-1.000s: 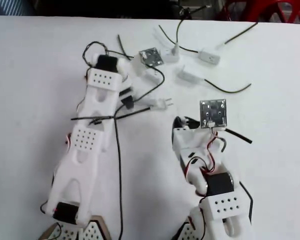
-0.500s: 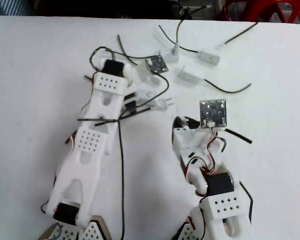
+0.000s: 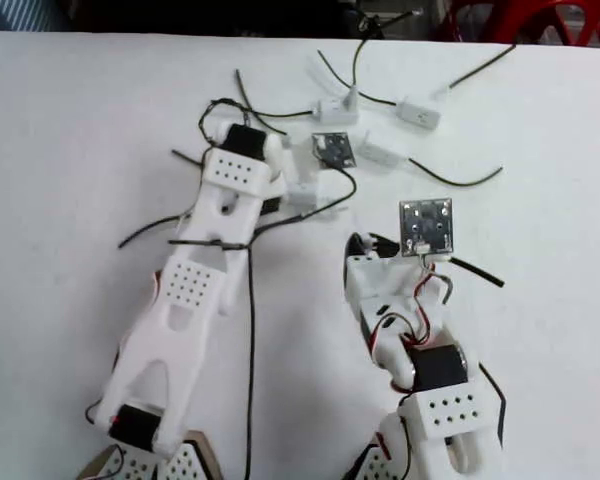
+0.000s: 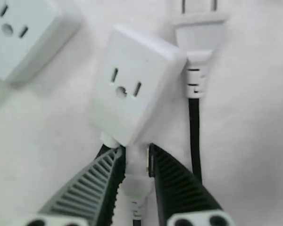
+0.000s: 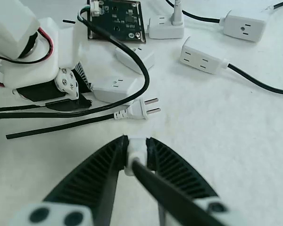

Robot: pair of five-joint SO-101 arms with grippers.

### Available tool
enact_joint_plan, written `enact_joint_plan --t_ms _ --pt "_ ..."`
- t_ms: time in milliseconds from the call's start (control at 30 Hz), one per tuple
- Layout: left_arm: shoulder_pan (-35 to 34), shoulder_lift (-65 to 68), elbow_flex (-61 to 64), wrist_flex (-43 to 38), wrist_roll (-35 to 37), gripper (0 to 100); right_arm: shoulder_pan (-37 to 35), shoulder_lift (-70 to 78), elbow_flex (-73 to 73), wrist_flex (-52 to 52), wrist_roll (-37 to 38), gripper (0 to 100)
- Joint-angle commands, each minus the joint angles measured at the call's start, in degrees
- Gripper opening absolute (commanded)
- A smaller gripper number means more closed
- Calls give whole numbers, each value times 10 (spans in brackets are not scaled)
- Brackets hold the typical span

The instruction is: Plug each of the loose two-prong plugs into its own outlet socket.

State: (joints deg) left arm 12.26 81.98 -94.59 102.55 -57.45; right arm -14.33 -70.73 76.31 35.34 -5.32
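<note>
1 plug (image 4: 200,33) just beside socket (image 4: 132,84)

I get bright, even light here; the white surface (image 3: 70,120) glares almost blank, with only soft, faint shadows.

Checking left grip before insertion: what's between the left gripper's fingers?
A white two-prong plug, between the fingers of the left gripper. The cord past its neck is visible between the fingers. A loose plug lies beside a socket block, not gripped.
</note>
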Motion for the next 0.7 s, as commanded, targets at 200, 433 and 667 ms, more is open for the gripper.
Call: enact_joint_plan --t_ms 200,433,667 --pt "-19 -91 -10 -2 86 27 7 -9 -4 -7 -4 17" --pt "-22 -99 -11 -2 86 28 7 -7 -4 -7 -4 17" --pt "-31 -117 -9 -1 90 147 7 -7 -4 -7 -4 17"
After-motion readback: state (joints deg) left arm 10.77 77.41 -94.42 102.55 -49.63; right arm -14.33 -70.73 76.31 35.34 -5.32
